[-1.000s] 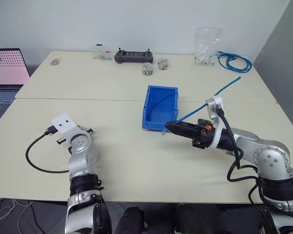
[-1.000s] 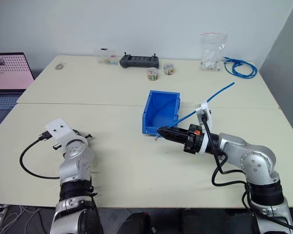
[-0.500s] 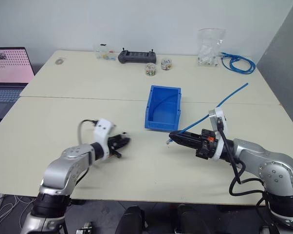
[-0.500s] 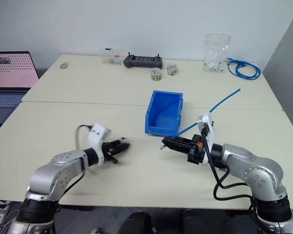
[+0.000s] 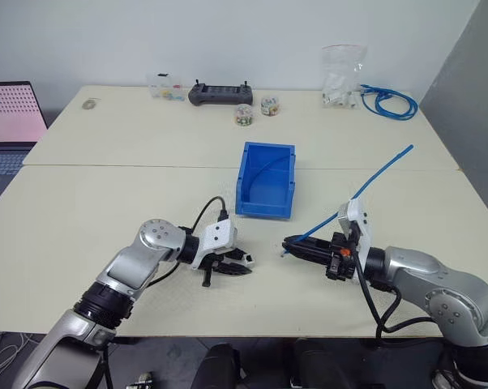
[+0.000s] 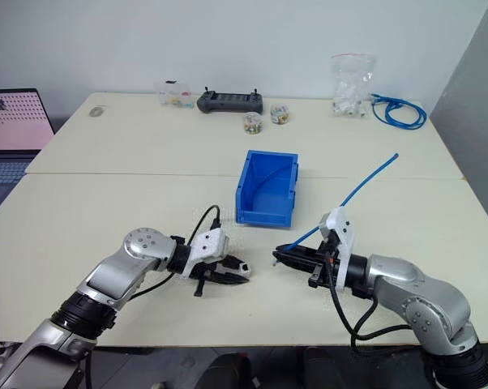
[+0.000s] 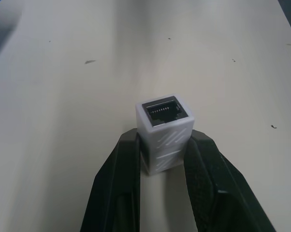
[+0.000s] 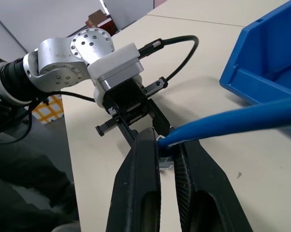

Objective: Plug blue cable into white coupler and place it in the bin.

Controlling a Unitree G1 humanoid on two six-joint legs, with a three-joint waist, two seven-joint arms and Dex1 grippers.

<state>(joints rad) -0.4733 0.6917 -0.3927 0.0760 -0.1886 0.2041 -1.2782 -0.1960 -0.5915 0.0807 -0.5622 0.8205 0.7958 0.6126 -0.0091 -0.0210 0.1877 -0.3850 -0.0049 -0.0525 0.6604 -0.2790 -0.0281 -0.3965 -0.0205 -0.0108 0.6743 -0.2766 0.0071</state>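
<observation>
Coupler (image 7: 165, 130) unlabelled — pinched by left gripper (image 7: 162, 159), right gripper (image 8: 167, 154) clamping blue cable (image 8: 232, 121)

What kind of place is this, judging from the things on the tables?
Probably a robotics lab or test room: pale tables against a bare wall, a laptop at the left edge, a black handheld controller, and a bag of white parts beside coiled blue cable.

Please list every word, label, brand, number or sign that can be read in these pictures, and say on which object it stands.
No text can be read.
White coupler: only moulded diagonal stripes, no letters.
Laptop screen: a pink dotted pattern, too small to read.
Black controller: any marking is too small to read.
Clear bag and small jars: no legible label.
</observation>
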